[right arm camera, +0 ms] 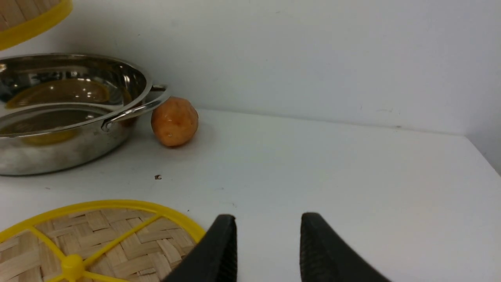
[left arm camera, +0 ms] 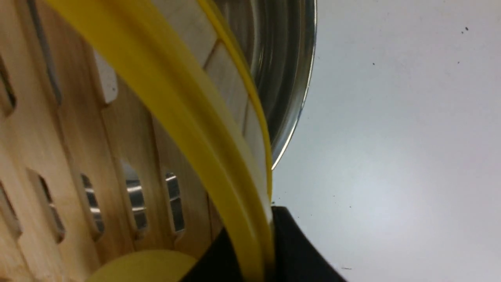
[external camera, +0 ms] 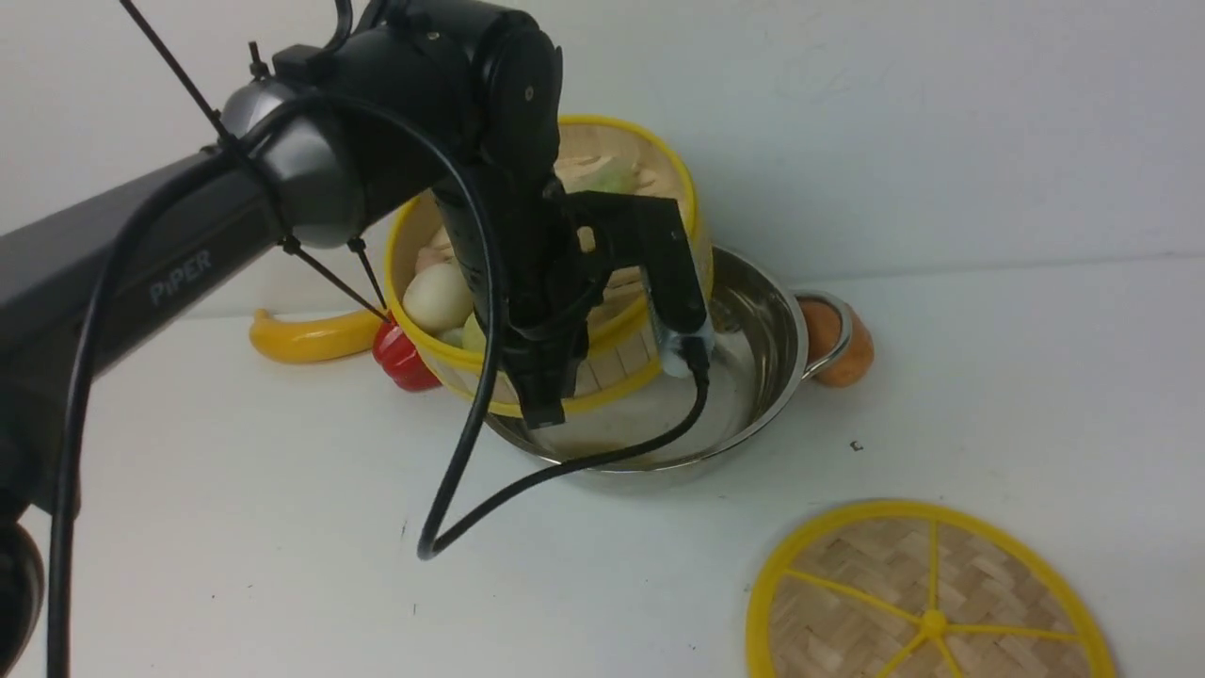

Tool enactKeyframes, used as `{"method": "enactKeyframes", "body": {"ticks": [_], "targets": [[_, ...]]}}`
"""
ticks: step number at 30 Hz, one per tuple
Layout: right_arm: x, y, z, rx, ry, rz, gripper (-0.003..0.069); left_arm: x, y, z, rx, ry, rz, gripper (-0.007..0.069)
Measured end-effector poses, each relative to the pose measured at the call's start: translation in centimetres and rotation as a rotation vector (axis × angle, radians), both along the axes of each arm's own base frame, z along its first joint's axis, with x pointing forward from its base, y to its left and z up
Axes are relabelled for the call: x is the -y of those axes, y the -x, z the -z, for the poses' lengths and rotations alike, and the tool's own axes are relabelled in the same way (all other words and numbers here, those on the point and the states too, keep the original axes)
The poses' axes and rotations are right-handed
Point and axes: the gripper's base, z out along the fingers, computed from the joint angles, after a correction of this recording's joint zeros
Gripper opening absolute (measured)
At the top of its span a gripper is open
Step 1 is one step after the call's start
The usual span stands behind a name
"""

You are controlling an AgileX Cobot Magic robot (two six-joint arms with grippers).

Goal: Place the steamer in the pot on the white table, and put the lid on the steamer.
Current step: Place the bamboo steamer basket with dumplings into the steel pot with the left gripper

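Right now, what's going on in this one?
The left gripper is shut on the near rim of the steamer, holding it tilted above the pot, not yet set inside. The lid lies flat on the white table, towards the robot's right. The right gripper hovers open and empty beside the lid's edge.

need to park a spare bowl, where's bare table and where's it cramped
Bare: the table front-left, bordered by the pot and lid; also the right side past the orange fruit, behind the lid. Crowded: left of the pot, where the banana and red fruit sit and the steamer hangs tilted.
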Motion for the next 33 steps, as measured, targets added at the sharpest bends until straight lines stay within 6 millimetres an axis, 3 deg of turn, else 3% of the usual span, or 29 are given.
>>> {"method": "enactKeyframes", "body": {"ticks": [22,33], "targets": [[0.0,0.0,0.0,0.000,0.000,0.000,0.0248,1.5,-2.2,3.4,0.068,0.019,0.155,0.0027],[0.0,0.0,0.0,0.000,0.000,0.000,0.0248,2.0,-2.9,6.9,-0.003,-0.009,0.165,0.0027]]}}
